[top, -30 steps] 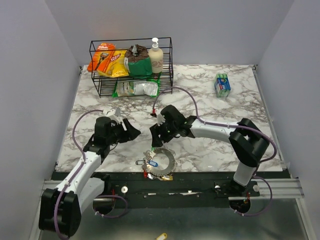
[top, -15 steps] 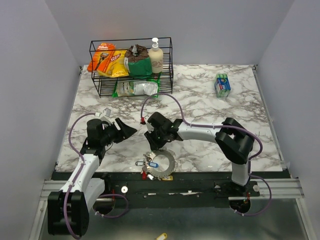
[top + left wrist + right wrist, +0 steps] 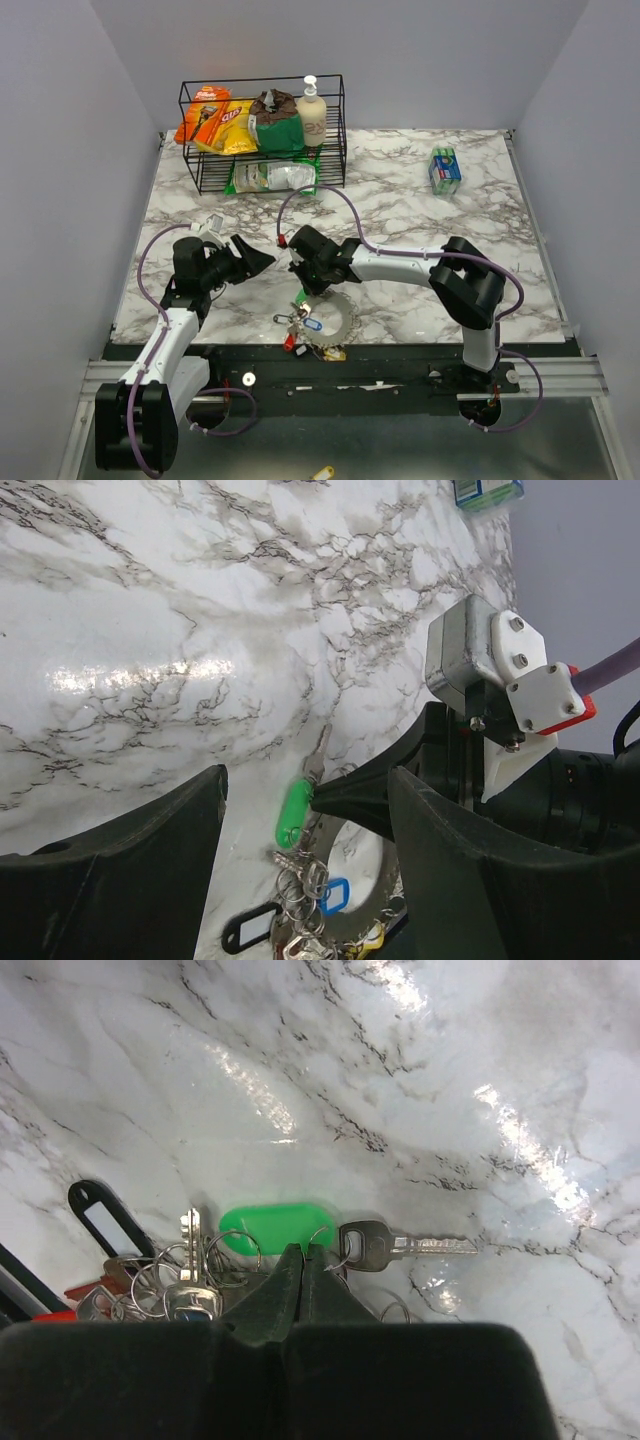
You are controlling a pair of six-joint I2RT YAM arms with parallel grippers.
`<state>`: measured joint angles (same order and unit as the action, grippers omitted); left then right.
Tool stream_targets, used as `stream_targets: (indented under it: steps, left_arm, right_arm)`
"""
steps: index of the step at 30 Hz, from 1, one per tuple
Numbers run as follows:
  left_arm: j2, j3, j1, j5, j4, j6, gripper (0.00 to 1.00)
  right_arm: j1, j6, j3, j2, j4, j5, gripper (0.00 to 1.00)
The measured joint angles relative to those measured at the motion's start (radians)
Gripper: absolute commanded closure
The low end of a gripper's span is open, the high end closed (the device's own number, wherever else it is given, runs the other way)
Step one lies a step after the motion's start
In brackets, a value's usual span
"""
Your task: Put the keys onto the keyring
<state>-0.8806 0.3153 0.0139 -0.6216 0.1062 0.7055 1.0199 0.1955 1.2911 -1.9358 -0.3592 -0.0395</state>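
Note:
The keys [image 3: 296, 322] lie bunched near the table's front edge, on the left side of the large silvery keyring [image 3: 347, 318]. Their tags are blue [image 3: 335, 895], black [image 3: 250, 927] and green [image 3: 275, 1228], and a silver key [image 3: 400, 1245] lies next to the green tag. My right gripper [image 3: 304, 1250] is shut, its tips pressed at the green tag's edge by its small split ring. I cannot tell whether any wire is pinched. To the left of the bunch, my left gripper [image 3: 262, 256] hangs open and holds nothing.
A black wire rack [image 3: 262, 130] with snack bags and a bottle stands at the back left. A blue-green box [image 3: 444, 170] sits at the back right. The bunch of keys lies close to the table's front edge [image 3: 330, 345].
The right gripper moved down to the keys and went from open to shut at the green tag. The left arm turned a little, then stayed still and open.

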Motion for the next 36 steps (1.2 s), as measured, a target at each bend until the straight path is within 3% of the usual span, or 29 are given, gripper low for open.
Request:
stream_targets:
  steps: [15, 30, 33, 36]
  left_arm:
    - [0.000, -0.003, 0.000, -0.002, 0.012, 0.000, 0.26]
    - [-0.030, -0.003, 0.000, -0.015, 0.013, -0.009, 0.26]
    - [-0.053, -0.003, 0.008, -0.014, 0.016, -0.015, 0.26]
    - [-0.094, 0.001, 0.035, -0.014, 0.019, -0.026, 0.26]
  right_arm:
    - [-0.026, -0.051, 0.030, 0.000, -0.010, 0.122, 0.99]
    - [-0.174, -0.068, 0.068, -0.016, 0.000, 0.124, 0.99]
    - [-0.197, -0.068, 0.079, -0.028, 0.003, 0.124, 0.95]
    - [-0.211, -0.071, 0.082, -0.032, 0.004, 0.118, 0.84]
